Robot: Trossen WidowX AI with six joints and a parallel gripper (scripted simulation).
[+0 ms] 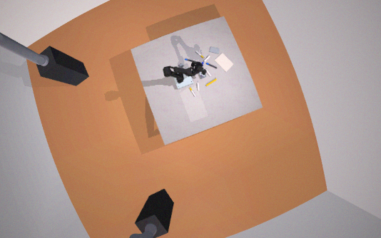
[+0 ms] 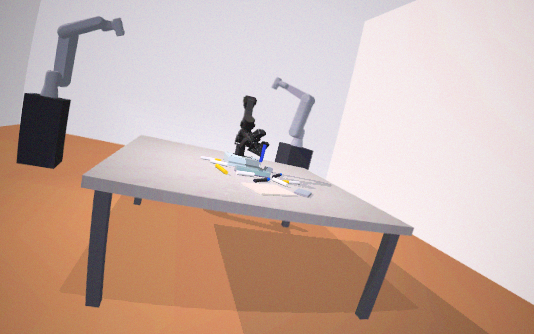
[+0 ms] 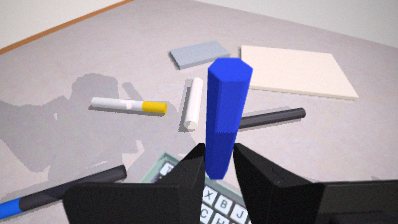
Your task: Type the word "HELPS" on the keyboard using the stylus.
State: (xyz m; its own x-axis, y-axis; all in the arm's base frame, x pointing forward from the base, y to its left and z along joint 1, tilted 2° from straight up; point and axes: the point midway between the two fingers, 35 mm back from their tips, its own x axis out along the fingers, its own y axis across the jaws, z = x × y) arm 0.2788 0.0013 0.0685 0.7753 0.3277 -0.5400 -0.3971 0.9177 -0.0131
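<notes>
My gripper is shut on the blue stylus, a six-sided stick that stands up between the fingers in the wrist view. The grey-green keyboard lies on the table; in the wrist view a corner and a few white keys, among them X, B and J, show beyond and between the fingers, and the fingers hide the rest. In the exterior view the stylus appears tilted, held above the keyboard. No contact with a key is visible.
A black pen with a blue end, a black marker, a white stick and a white-and-yellow marker lie around the keyboard. A grey block and a cream pad lie farther out. A yellow marker lies nearby.
</notes>
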